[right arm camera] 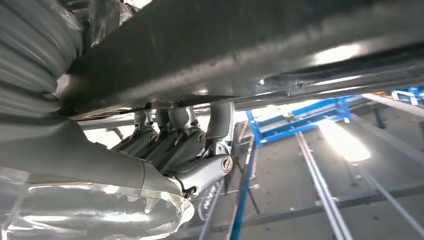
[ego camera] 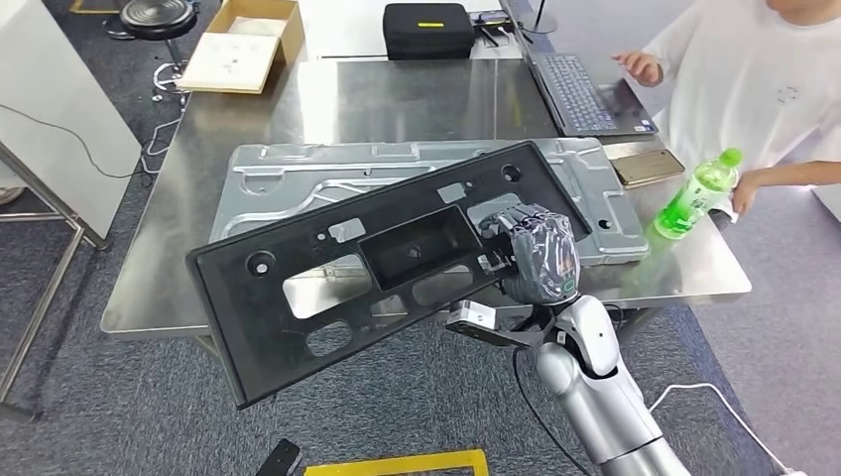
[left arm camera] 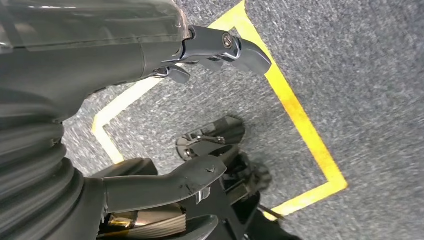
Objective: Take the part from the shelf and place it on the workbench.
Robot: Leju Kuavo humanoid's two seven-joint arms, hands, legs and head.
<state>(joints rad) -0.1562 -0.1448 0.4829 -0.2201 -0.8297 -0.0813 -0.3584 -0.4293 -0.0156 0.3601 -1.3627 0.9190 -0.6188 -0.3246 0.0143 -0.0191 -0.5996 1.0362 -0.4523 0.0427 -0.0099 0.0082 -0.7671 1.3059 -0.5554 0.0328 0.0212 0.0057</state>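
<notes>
One black panel (ego camera: 397, 258) hangs tilted over the bench's (ego camera: 179, 248) near edge, above one grey metal panel (ego camera: 298, 174), gripped at its right end by the right hand (ego camera: 536, 253). One green bottle (ego camera: 697, 193) stands just beside a person's hand. The right wrist view shows fingers (right arm camera: 175, 142) hooked over the panel's rim; the left wrist view shows the left hand (left arm camera: 150, 115) over grey carpet, fingers apart, holding nothing.
</notes>
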